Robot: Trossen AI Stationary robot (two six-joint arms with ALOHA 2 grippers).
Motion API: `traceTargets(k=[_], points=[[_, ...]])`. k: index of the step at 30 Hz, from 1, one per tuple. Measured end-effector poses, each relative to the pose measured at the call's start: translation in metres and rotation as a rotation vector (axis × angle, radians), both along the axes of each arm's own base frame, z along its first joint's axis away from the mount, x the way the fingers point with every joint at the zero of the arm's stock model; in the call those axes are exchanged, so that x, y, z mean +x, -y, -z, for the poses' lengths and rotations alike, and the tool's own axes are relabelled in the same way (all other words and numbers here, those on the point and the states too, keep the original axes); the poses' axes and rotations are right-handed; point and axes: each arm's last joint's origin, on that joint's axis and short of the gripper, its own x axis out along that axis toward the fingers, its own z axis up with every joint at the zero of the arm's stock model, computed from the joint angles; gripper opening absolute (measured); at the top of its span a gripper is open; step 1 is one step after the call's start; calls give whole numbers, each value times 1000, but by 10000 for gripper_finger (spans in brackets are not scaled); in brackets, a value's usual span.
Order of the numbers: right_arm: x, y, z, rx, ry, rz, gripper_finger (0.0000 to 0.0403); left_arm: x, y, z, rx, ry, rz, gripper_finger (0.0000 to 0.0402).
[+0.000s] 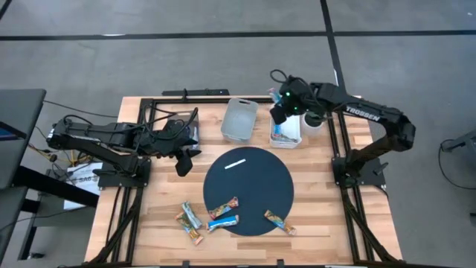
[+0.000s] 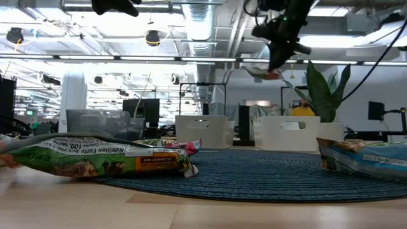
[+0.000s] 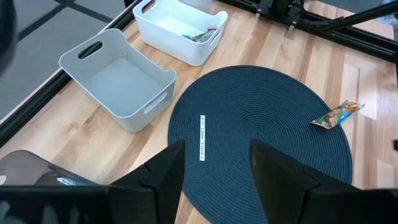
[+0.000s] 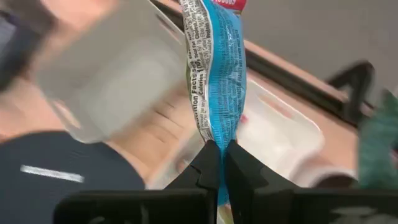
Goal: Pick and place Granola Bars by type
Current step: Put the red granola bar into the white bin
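Several granola bars lie at the near edge of the round dark mat point(image 1: 249, 195): a cluster point(image 1: 208, 219) at its near-left and an orange one point(image 1: 280, 222) at its near-right, which also shows in the left wrist view point(image 3: 339, 115). My right gripper point(image 4: 221, 158) is shut on a blue-wrapped bar point(image 4: 217, 74) above the white bin point(image 1: 286, 134). Bars lie inside that bin. My left gripper point(image 3: 214, 174) is open and hovers at the mat's left edge point(image 1: 182, 160). My right gripper pinches the blue bar by one wrapper end point(image 4: 217, 134) between its two fingers point(image 4: 239, 168). The bar reaches on past the fingertips, in line with them. It is lifted clear above the white bin point(image 4: 280, 130), with its far end point(image 2: 262, 72) showing below the gripper in the low view.
A grey bin point(image 1: 239, 119) stands left of the white bin at the table's far side. A thin white strip point(image 1: 236, 163) lies on the mat. Black frame rails point(image 1: 126, 208) run along both sides of the table. A green-wrapped bar point(image 2: 95, 156) lies close to the low camera.
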Motion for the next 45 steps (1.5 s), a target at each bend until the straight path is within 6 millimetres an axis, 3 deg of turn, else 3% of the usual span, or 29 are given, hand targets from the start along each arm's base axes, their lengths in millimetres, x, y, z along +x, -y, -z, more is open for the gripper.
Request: traceTargets(k=[9, 14, 24, 27, 31, 36, 41, 45], points=[[-17, 13, 23, 125, -82, 65, 1, 0, 0, 0, 1, 0, 0, 171], [-19, 16, 29, 137, -93, 73, 21, 0, 0, 0, 1, 0, -1, 171], [-16, 16, 27, 112, -76, 35, 143, 0, 0, 0, 2, 0, -2, 171], [-8, 10, 25, 103, -36, -73, 182, 0, 0, 0, 2, 0, -2, 171], [15, -13, 16, 114, 123, -391, 214, 0, 0, 0, 2, 0, -2, 171], [42, -63, 7, 141, 295, -775, 224, 0, 0, 0, 1, -1, -1, 171], [59, -110, 11, 79, 288, -955, 215, 0, 0, 0, -1, -1, 2, 171], [75, -133, 34, 106, 212, -1010, 203, 0, 0, 0, -8, -6, 11, 171]])
